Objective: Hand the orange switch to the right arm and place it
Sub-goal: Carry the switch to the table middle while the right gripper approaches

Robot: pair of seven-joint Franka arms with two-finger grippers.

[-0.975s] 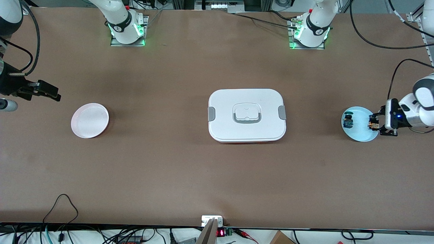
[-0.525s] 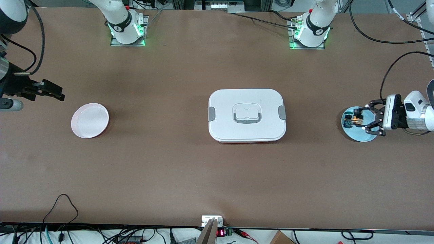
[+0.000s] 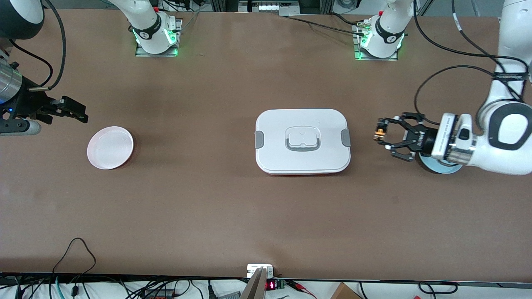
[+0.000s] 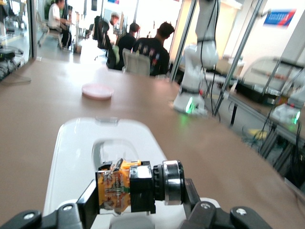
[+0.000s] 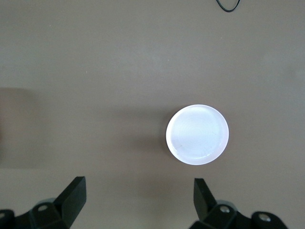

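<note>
**Orange switch lifted clear of the blue plate and carried toward the handover**

Item: orange switch [image 3: 379, 135]. Recorded as clamped between the fingers of the left tool [image 3: 384, 138], held in the air over the bare worktop [image 3: 266, 216] between the white lidded box [image 3: 302, 141] and the blue plate [image 3: 441, 167]. A second earlier it had been gripped low on that plate; half a second earlier it had been raised just above it. The plate was now mostly hidden under the left wrist, and the second switch on it could not be seen.

Item: right tool [image 3: 75, 112]. Recorded with fingers [image 5: 74, 195] wide apart and empty, over the worktop beside the pink plate [image 3: 110, 147]; over the same second it had been moved slightly toward the middle.

Assessment: the pick-up was judged complete and the carry under way. The two tools were still well apart, with the box between them, so the transfer and the placing remained to be done. The pink plate was judged the likely destination.
</note>
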